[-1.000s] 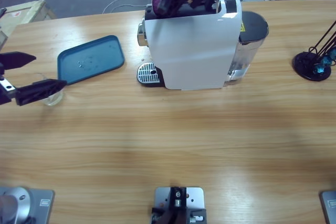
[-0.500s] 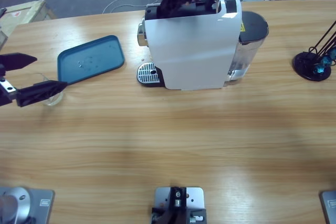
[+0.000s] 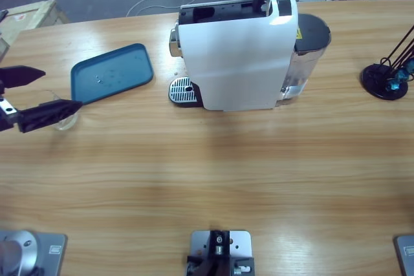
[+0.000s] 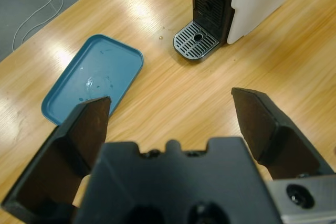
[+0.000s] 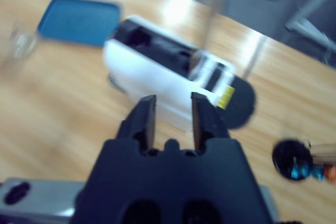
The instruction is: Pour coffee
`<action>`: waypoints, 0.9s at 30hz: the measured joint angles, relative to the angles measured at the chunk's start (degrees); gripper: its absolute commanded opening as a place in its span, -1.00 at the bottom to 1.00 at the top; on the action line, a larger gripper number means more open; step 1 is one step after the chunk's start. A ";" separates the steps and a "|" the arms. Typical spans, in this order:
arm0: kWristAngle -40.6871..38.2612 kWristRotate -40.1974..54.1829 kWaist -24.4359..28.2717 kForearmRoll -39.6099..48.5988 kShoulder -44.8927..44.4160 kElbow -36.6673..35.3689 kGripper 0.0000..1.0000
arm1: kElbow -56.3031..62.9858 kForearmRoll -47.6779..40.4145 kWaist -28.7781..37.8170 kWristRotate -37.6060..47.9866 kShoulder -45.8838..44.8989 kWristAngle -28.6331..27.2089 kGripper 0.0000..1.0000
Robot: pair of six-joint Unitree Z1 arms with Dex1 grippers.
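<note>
- High view: white coffee machine stands on the wooden table toward the far edge, its drip grate facing the blue tray.
- Left gripper enters from the left edge, jaws spread wide. A small clear glass sits on the table at the nearer jaw tip, partly hidden by it; contact cannot be told.
- Coffee: cannot be made out in the glass from any view.
- Left wrist view: left gripper wide open, nothing between the jaws; blue tray and drip grate lie ahead.
- Right wrist view: right gripper high above the table, jaws narrow with a small gap, holding nothing; coffee machine below, top compartment open.
- Black wire capsule rack near the table's right end.
</note>
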 measured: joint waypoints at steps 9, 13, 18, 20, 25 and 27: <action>-0.04 -2.00 -0.64 1.03 -0.35 -0.27 0.98 | 1.62 -13.06 -8.40 15.29 2.52 -4.03 -1.00; -0.04 -2.00 -0.65 1.09 -0.35 -0.27 0.98 | 1.38 -18.56 -10.16 17.66 7.49 -0.67 -1.00; -0.04 -2.02 -0.65 1.09 -0.35 -0.27 0.98 | 1.35 -24.22 -10.66 17.86 8.78 4.14 -1.00; -0.04 -2.08 -0.65 1.09 -0.35 -0.27 0.98 | 1.20 -25.68 -10.49 17.31 8.87 5.33 -1.00; -0.05 -2.11 -0.65 1.09 -0.29 -0.28 0.98 | -2.28 -25.93 -9.29 15.98 11.57 8.06 -1.00; -0.05 -2.11 -0.65 1.09 -0.22 -0.38 0.98 | -3.05 -25.93 -9.05 15.94 13.21 9.20 -1.00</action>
